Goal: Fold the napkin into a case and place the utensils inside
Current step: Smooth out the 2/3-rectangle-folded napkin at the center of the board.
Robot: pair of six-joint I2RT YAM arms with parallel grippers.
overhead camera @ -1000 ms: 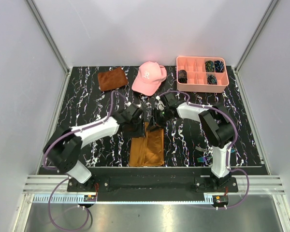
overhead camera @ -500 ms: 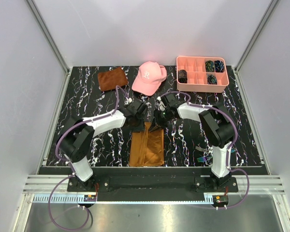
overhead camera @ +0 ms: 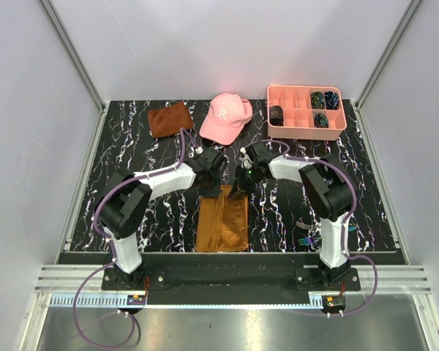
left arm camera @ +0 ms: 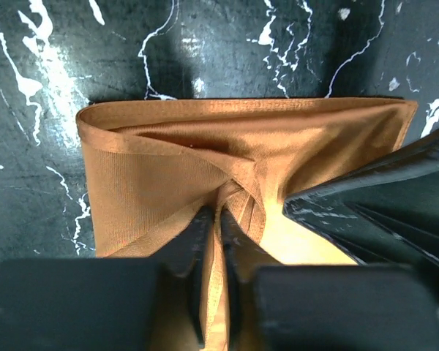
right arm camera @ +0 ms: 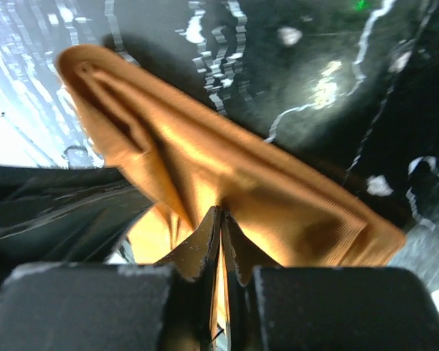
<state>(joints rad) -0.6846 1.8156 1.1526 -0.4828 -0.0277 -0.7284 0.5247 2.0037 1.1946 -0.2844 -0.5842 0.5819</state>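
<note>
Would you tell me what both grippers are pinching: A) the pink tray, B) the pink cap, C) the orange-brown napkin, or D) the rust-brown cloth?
C: the wrist views show the left gripper and the right gripper each shut on a fold of the napkin.

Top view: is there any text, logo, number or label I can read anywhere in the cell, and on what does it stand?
"R": a white mark on the front of the pink cap; it is small, so this reading is not certain.
No text shows on the napkin, the tray or the brown cloth.
The wrist views show no text.
</note>
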